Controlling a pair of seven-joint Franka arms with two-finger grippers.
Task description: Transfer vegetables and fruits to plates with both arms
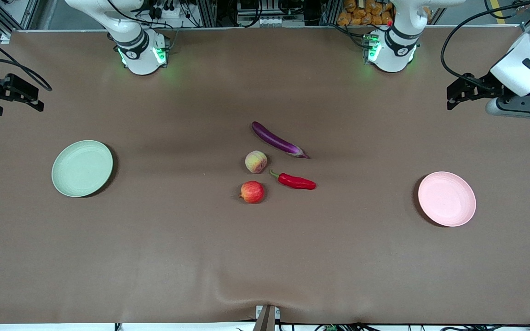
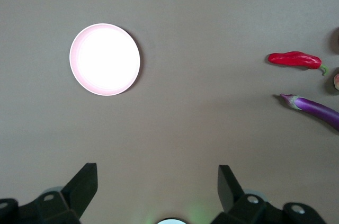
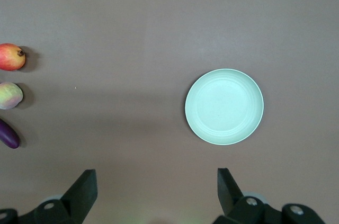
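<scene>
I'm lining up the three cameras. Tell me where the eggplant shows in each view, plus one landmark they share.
Front view: the eggplant lies mid-table, farther from the camera than the peach and the chili pepper.
Left wrist view: its stem end shows at the picture's edge, beside the chili pepper.
Right wrist view: only its rounded tip shows at the edge, beside the peach.
Shared landmark: the brown table cover.

Two white jointed arms with black-and-grey joint bands and green-lit bases trail black cables — the left gripper (image 1: 453, 95) and right gripper (image 1: 32, 99) are black, their angular dark fingers (image 2: 85, 184) spread wide.
</scene>
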